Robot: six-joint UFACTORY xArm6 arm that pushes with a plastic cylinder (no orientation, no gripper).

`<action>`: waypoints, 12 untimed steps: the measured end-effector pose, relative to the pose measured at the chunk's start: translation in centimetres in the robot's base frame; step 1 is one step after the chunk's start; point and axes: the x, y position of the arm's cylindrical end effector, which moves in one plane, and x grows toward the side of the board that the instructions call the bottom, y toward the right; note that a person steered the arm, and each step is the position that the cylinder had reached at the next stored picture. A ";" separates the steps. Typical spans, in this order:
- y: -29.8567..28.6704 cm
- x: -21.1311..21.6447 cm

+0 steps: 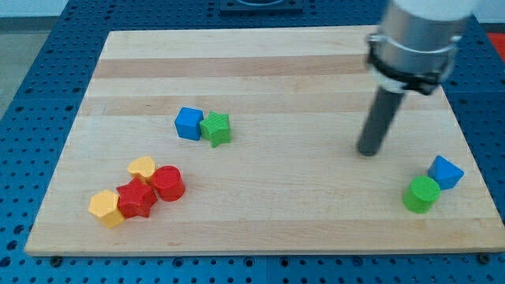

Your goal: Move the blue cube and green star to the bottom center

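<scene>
blue cube and green star sit side by side, left of centre

the blue cube (188,123) is a small, bright blue block with crisp edges, turned a little so one corner faces the view's bottom. the green star (215,128) is touching its right side, a stubby block with rounded points in a vivid green. the pair rests on the wooden board (276,71) left of centre, about mid-height in the view.

my tip (368,151) is down on the board in the right half, well apart from the pair, with bare wood between. there is no gripper here, only the dark rod, so nothing is held or clamped.

near the view's bottom left lies a cluster: a yellow heart (143,167), a red cylinder (167,183), a red star (136,199) and a yellow hexagon (106,208), packed close together. at the right edge a second blue block (446,172), its shape unclear, is touching a green cylinder (421,194), below and to the right of my tip.
</scene>
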 end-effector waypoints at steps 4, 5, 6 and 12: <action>-18.4 -5.1; -21.8 -4.9; -23.9 -8.5; -30.8 -7.5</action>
